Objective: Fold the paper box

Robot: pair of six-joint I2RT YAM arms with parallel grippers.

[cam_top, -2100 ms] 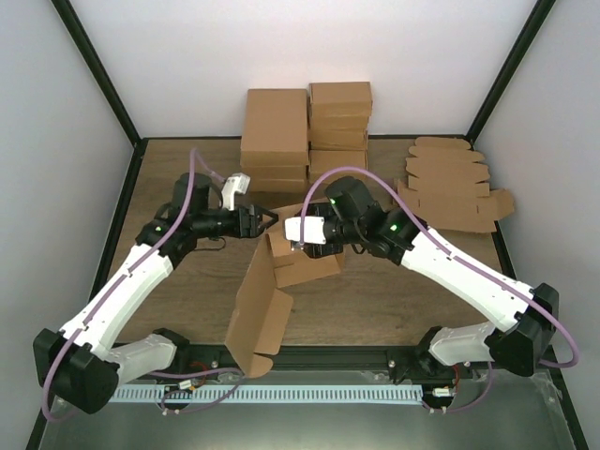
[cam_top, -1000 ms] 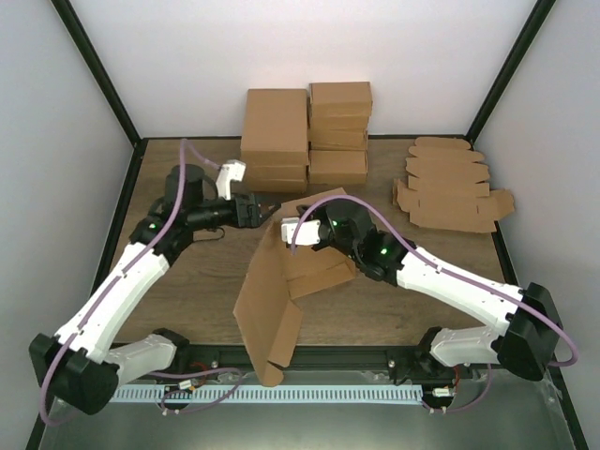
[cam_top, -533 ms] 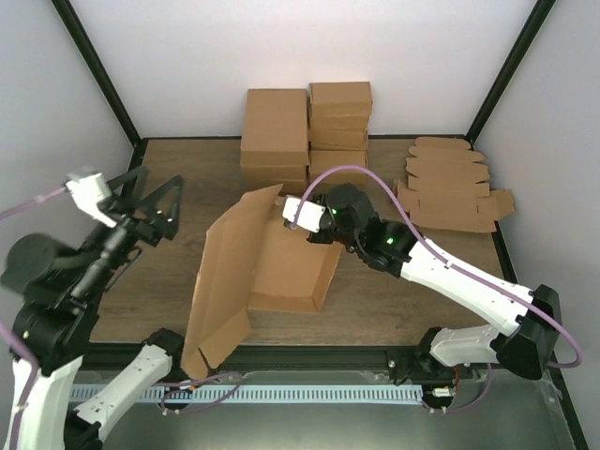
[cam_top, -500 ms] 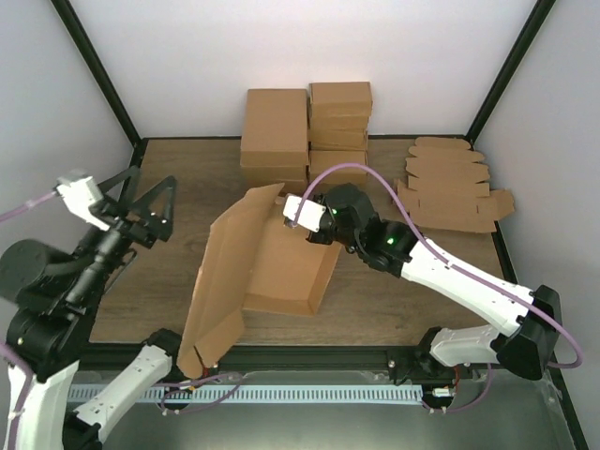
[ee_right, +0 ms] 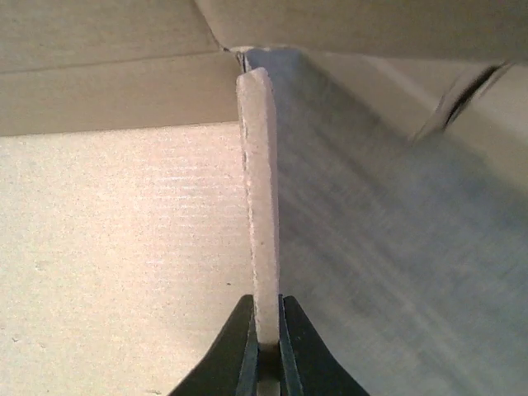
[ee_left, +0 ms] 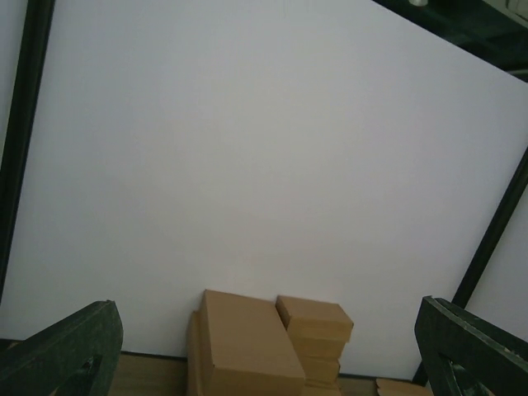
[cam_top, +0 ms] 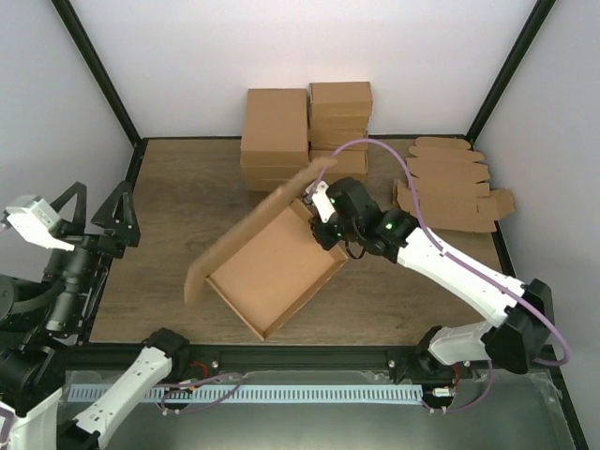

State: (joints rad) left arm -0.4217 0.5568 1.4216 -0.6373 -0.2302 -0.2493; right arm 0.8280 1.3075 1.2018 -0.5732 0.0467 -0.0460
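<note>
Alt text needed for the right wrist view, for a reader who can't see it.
The right tool is clamped on the thin edge of a cardboard flap seen edge-on, running up the centre. The paper box fills the left and the top, with a grey, blurred surface on the right.

A wooden table point(cam_top: 178, 202) fills the enclosure; at 12 o'clock, hard against the white back wall point(cam_top: 309, 47), stand two stacks of closed brown cartons, touching side by side; the left stack point(cam_top: 275, 139) has the wider lids, the right stack point(cam_top: 339, 127) is built of smaller cartons; out at 2 o'clock lies a loose pile of flat cardboard blanks point(cam_top: 450, 187), their rounded flaps fanned out; black frame posts point(cam_top: 98, 70) slant up at both far corners; a pale ribbed rail point(cam_top: 309, 392) runs along 6 o'clock.
</note>
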